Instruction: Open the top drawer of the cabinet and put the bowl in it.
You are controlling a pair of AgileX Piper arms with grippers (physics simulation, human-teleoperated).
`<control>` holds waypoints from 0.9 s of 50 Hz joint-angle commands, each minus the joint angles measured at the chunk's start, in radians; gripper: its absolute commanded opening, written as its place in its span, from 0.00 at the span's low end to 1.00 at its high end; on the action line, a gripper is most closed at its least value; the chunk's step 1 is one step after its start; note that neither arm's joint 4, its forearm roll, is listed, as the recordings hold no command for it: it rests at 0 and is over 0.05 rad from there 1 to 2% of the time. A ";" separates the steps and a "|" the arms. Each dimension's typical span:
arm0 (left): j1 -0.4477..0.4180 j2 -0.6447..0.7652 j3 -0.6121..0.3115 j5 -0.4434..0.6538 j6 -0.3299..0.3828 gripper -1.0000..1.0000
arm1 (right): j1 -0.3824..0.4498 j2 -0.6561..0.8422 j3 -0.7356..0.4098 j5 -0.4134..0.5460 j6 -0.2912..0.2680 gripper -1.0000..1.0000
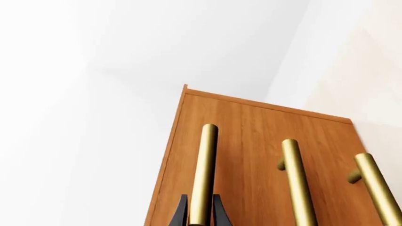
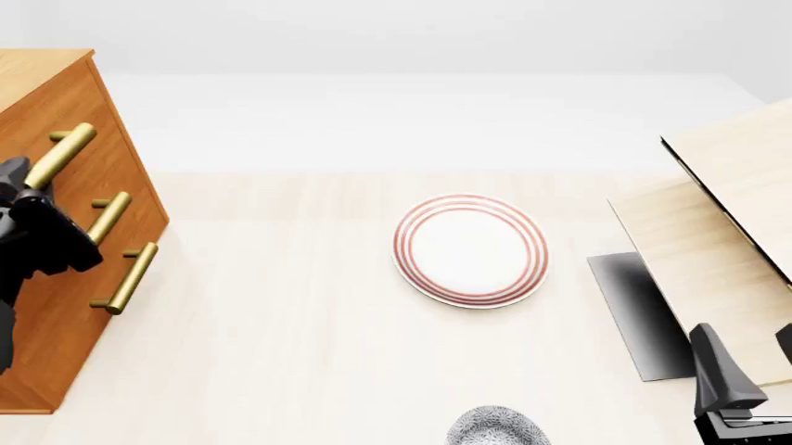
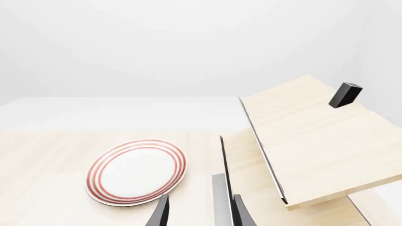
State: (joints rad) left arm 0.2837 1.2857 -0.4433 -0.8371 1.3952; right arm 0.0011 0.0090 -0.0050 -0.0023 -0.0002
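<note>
The orange-brown cabinet (image 2: 139, 199) stands at the table's left, and its front (image 1: 251, 122) fills the left wrist view. All three drawers look flush. My left gripper (image 1: 201, 209) (image 2: 31, 199) sits at the near end of the top drawer's (image 2: 106, 120) long brass handle (image 1: 204, 169) (image 2: 59, 155), a black finger (image 1: 180, 213) pressed on each side of the bar. The speckled bowl (image 2: 498, 429) sits at the table's near edge, partly cut off by the frame. My right gripper (image 2: 748, 366) (image 3: 201, 212) hovers open at the near right, holding nothing.
A white plate with red rings (image 2: 470, 248) (image 3: 136, 172) lies mid-table. Pale wood furniture with a black edge (image 2: 730, 232) (image 3: 314, 141) takes up the right side, close beside my right gripper. A small black block (image 3: 345, 94) rests on it. Two shorter brass handles (image 1: 298, 183) (image 1: 380, 188) sit lower on the cabinet.
</note>
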 commanded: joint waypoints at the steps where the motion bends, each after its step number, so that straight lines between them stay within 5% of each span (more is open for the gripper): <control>1: -0.009 0.000 0.012 -0.008 0.014 0.00 | 0.000 -0.001 0.001 0.000 0.000 1.00; 45: -0.156 -0.095 -0.016 0.084 0.040 0.00 | 0.000 -0.001 0.001 0.000 0.000 1.00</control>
State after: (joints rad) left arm 0.1749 1.2216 -0.4314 -0.7636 1.4254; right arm 0.0011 0.0090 -0.0050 -0.0023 -0.0002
